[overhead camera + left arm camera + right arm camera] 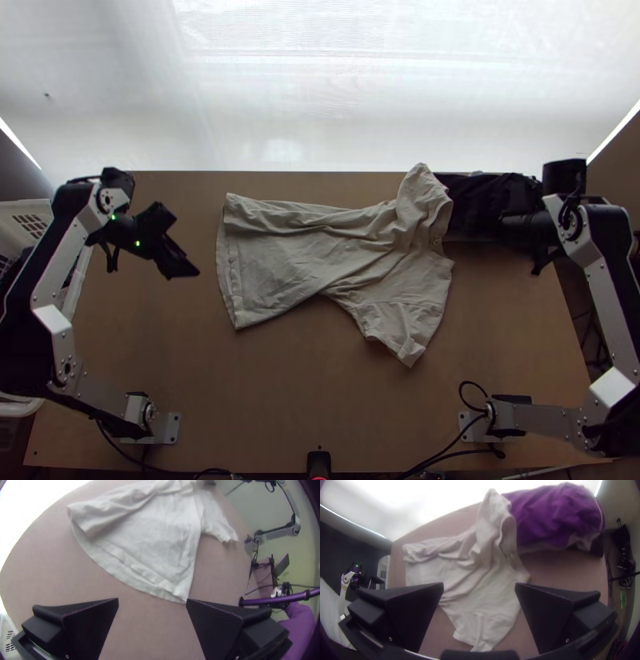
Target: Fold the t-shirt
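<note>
My left gripper [178, 260] is over the table's left part, left of the shirt's hem. In the left wrist view the left gripper [152, 601] stands open, its fingers wide apart. My right gripper [524, 232] is right of the shirt, by the dark cloth; in the right wrist view the right gripper [479, 585] is open too, with nothing held. The light beige t-shirt [320, 248] lies spread but wrinkled and skewed, hem to the left and collar to the right. One sleeve [400, 328] points toward the near edge, the far side [493, 510] is bunched in folds.
A dark cloth [480, 200], purple in the right wrist view, lies by the collar at the back right. White baskets [28, 220] stand at the table's left edge. Bare wood [272, 392] stretches in front of the shirt, and a small black device [318, 462] sits at the near edge.
</note>
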### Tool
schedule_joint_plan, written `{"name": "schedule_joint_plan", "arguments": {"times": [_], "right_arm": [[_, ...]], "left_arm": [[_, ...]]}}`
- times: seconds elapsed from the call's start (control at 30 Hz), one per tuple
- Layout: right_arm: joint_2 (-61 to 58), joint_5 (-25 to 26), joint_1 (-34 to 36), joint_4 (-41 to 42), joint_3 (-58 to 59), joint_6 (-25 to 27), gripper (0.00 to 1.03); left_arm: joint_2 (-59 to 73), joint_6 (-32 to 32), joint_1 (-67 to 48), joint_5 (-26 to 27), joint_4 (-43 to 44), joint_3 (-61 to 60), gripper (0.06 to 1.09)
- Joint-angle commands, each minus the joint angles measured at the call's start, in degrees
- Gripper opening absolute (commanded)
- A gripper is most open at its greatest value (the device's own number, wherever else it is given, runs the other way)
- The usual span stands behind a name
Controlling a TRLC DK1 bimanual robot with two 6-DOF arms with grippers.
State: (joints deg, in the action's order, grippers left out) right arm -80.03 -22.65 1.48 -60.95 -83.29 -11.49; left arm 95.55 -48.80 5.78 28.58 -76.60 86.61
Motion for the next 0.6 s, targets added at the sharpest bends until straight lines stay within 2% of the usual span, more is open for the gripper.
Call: {"name": "schedule_joint_plan", "arguments": {"times": [0.0,0.13,0.3,0.5,0.57], "right_arm": [[4.3,-0.5,1.4,-7.1,13.5,0.9,0.96],[4.0,-1.2,4.1,-10.9,21.2,2.0,0.96],[4.2,-8.3,8.5,-10.9,28.1,5.6,0.96],[4.2,-10.3,6.2,-3.3,34.1,5.9,0.95],[3.8,-10.3,5.1,-1.5,35.3,5.3,0.87]], "left_arm": [[-8.3,-9.7,0.4,-5.6,-0.4,-15.4,1.04],[-9.9,-12.8,-0.4,-5.6,-2.2,-16.9,1.04],[-10.5,-13.7,-0.7,-5.8,-2.6,-16.4,1.04],[-10.4,-13.2,-2.0,-6.3,-2.6,-15.8,1.04],[-10.3,-12.7,-2.4,-6.3,-2.6,-15.6,1.04]]}}
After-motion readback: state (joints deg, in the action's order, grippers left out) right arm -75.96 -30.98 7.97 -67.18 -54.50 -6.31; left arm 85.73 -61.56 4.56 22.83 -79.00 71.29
